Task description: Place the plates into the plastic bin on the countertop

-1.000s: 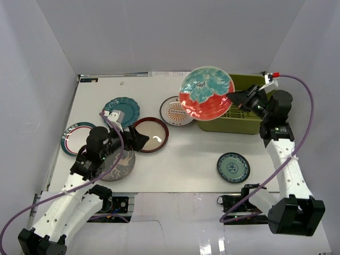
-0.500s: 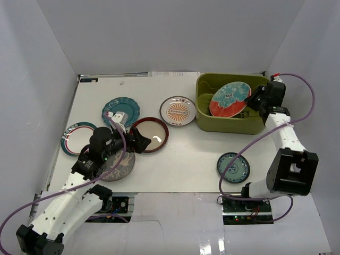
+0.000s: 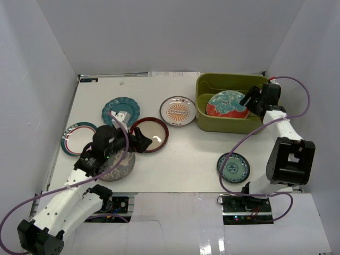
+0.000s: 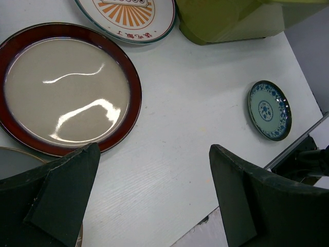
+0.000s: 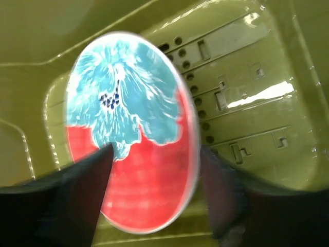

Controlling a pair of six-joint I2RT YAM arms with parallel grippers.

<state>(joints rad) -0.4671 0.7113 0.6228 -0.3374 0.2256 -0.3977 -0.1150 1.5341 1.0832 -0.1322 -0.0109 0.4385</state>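
The red-and-teal plate (image 3: 227, 104) lies tilted inside the olive plastic bin (image 3: 208, 121). My right gripper (image 3: 248, 101) is at its right edge, open. In the right wrist view the blurred plate (image 5: 139, 154) sits loose between the wide-apart fingers (image 5: 82, 190) over the slotted bin floor (image 5: 247, 77). My left gripper (image 3: 139, 141) hovers open and empty over the countertop (image 3: 186, 154), beside the red-rimmed tan plate (image 3: 151, 134). In the left wrist view that plate (image 4: 67, 87) is up-left of the gripper (image 4: 154, 149).
On the counter lie an orange sunburst plate (image 3: 178, 110), a teal scalloped plate (image 3: 121, 111), a striped-rim white plate (image 3: 76, 138), a grey plate (image 3: 118, 166) partly under the left arm, and a small teal plate (image 3: 233, 167). White walls enclose it.
The right gripper carried the red-and-teal plate down into the bin, then opened; the plate now rests lower and flatter. The left arm has barely moved.
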